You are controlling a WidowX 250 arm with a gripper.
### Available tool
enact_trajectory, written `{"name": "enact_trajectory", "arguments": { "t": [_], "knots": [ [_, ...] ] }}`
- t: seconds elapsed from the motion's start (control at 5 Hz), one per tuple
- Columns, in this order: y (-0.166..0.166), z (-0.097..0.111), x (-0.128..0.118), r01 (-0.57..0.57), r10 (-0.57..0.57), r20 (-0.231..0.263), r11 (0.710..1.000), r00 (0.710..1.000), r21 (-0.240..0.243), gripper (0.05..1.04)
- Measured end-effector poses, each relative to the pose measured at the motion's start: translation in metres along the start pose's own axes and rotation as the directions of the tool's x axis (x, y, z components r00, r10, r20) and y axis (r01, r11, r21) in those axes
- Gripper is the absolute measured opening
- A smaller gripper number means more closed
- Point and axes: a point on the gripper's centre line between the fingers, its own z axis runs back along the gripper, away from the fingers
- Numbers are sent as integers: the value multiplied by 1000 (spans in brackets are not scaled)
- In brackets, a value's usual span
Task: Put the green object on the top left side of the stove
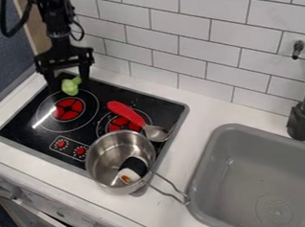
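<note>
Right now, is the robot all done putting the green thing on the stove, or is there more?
It looks nearly done. The green thing is already at the top left of the stove, by a red burner. Nothing looks gripped: the jaws of the gripper stand apart, with the green thing between them. Probably all that's left is lifting the gripper away.
</note>
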Motion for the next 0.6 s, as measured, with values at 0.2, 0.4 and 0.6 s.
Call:
{"name": "enact_trajectory", "arguments": {
  "t": [0.2,0.4,0.6],
  "knots": [
    [0,23,0,-2,3,31,1000,1000,-28,1000],
    [7,46,2,-43,45,67,998,997,-37,1000],
    [10,49,3,-51,54,72,998,996,-38,1000]
  ]
}}
